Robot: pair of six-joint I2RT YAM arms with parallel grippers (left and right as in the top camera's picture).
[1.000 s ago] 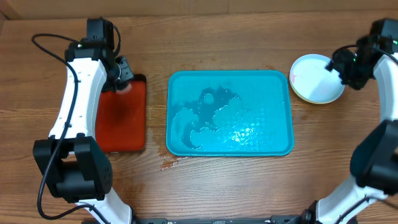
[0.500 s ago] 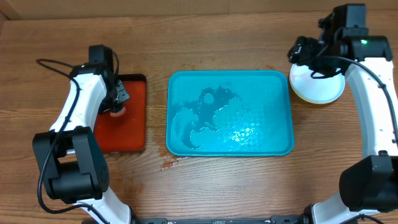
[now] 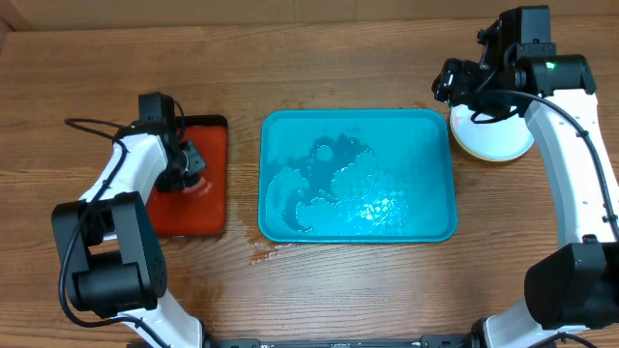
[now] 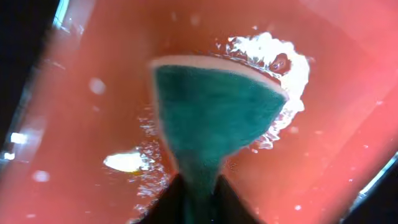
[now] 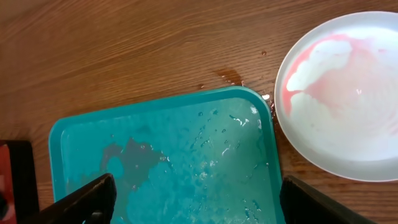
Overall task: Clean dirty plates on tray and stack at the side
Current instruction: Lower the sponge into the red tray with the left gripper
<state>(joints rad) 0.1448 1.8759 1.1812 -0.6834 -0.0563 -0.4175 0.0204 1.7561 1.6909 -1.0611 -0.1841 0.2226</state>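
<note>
The wooden table fills the overhead view, its grain wet in spots beside the trays. At its centre lies the tray, the biggest thing on it. It is bare of plates and carries only a film of water and suds, which suggests the washing was done there and is largely finished.

At 9 o'clock from it sits the red tray, which seems to serve as a wet rest for the cleaning tool. At about 2 o'clock, just off the tray's corner and clear of the wash water, is a single plate. The right wrist view shows a pink smear and streaks of wet on the plate, so it may want another wipe.

A green sponge with a pale edge is pressed down on the red tray, foam around it. The left gripper pinches its narrow end so that the broad face meets the surface.

The right gripper hangs above the tray's 1 o'clock corner, fingers spread wide and holding nothing.
</note>
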